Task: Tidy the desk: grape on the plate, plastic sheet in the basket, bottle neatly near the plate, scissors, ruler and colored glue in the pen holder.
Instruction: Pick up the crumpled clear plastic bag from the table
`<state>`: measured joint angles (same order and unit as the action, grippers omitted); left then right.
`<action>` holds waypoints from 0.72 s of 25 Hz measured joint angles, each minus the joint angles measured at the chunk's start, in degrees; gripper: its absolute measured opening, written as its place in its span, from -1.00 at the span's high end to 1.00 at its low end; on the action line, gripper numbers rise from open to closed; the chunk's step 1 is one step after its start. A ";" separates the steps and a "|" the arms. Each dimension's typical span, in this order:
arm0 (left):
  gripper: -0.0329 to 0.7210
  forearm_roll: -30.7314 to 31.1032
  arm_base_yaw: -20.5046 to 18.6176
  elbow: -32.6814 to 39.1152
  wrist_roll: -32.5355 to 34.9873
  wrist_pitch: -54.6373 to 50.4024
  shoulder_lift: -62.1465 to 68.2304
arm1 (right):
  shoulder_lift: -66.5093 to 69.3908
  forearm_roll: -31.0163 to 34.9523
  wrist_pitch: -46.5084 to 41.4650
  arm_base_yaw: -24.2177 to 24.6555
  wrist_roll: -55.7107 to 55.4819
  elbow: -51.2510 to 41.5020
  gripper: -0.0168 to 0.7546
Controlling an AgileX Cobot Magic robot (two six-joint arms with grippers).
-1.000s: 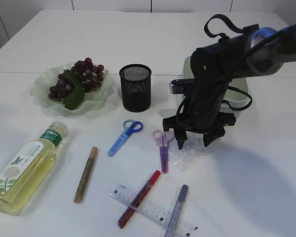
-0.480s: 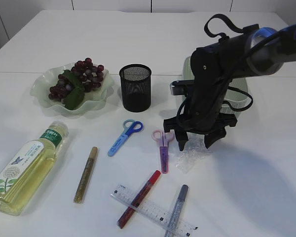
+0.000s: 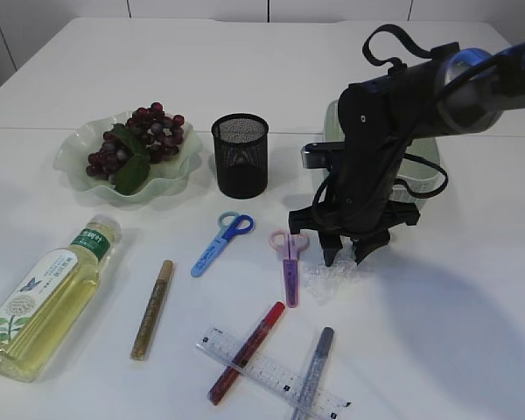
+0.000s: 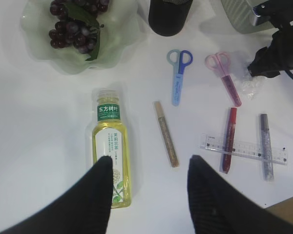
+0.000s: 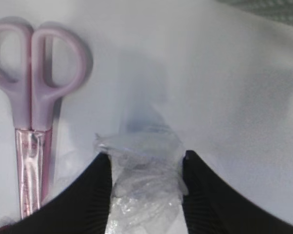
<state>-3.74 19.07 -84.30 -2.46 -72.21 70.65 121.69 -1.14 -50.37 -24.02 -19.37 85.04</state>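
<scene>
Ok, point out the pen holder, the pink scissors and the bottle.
pen holder (image 3: 240, 157), exterior view, on its mesh wall.
pink scissors (image 5: 33, 146), right wrist view, on the blades.
bottle (image 4: 110, 156), left wrist view, on its label.

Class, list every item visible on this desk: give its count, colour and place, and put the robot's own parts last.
Purple grape bunch: one, on green wavy plate, back left.
Black mesh pen holder: one, centre back.
Pale green basket: one, behind arm.
Yellow drink bottle: one, lying front left.
Scissors: blue, pink.
Glue pens: gold, red, silver.
Clear ruler: one, under red and silver pens.
Clear plastic sheet: one, between right pincer.
Left pincer: open, above bottle.
</scene>
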 joint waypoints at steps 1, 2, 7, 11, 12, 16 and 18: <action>-0.06 0.00 0.00 0.00 0.00 0.00 0.00 | 0.00 0.00 0.00 0.00 0.00 0.00 0.16; -0.06 0.00 0.00 0.00 0.00 0.00 0.00 | 0.00 0.09 0.00 0.00 0.00 0.00 0.24; -0.06 0.00 0.00 0.00 0.00 0.00 0.00 | 0.00 0.21 0.00 0.00 0.00 0.00 0.38; -0.06 0.00 0.00 0.00 0.00 0.00 0.00 | 0.00 0.45 0.00 0.00 0.00 0.02 0.63; -0.06 0.00 0.00 0.00 0.00 0.00 0.00 | 0.00 0.55 0.00 0.00 0.00 0.02 0.72; -0.06 0.00 0.00 0.00 0.00 0.00 0.00 | 0.00 1.14 -0.21 0.00 0.00 0.02 0.87; -0.06 0.00 0.00 0.00 0.00 0.00 0.00 | 0.00 1.14 -0.78 0.00 0.00 0.02 0.88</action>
<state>-3.74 19.07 -84.30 -2.46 -72.21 70.65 121.69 0.00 -51.16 -24.02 -19.37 85.07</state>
